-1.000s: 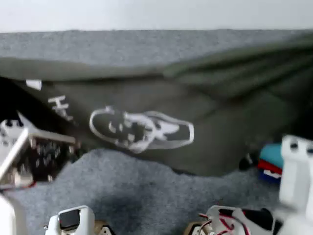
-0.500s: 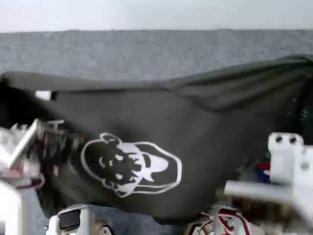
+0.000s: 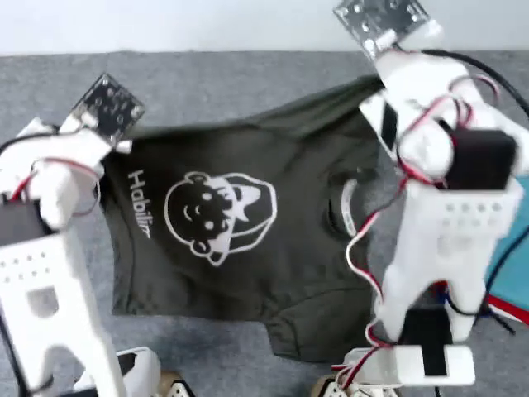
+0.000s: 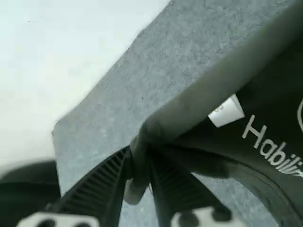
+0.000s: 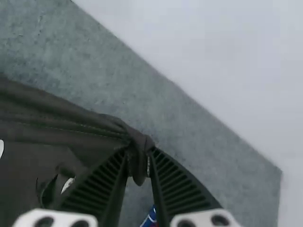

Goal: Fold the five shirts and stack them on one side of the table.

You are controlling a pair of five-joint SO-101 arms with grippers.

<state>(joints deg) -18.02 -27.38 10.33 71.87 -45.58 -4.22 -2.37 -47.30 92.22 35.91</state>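
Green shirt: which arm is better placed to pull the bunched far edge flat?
Right, probably. The right gripper is shut on the green shirt at the bunched corner; the left gripper holds the flatter side.

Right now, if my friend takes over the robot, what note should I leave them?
Left gripper: shut on the far left corner of the shirt.
Right gripper: shut on its far right corner.
Shirt: far edge still held up over the table, print up.
Done: this shirt is held by both far corners, not yet laid out or folded.
Left: lay it out, fold it and stack it. Blue and red cloth lies at the right edge, partly behind the arm; I cannot tell if it is folded.
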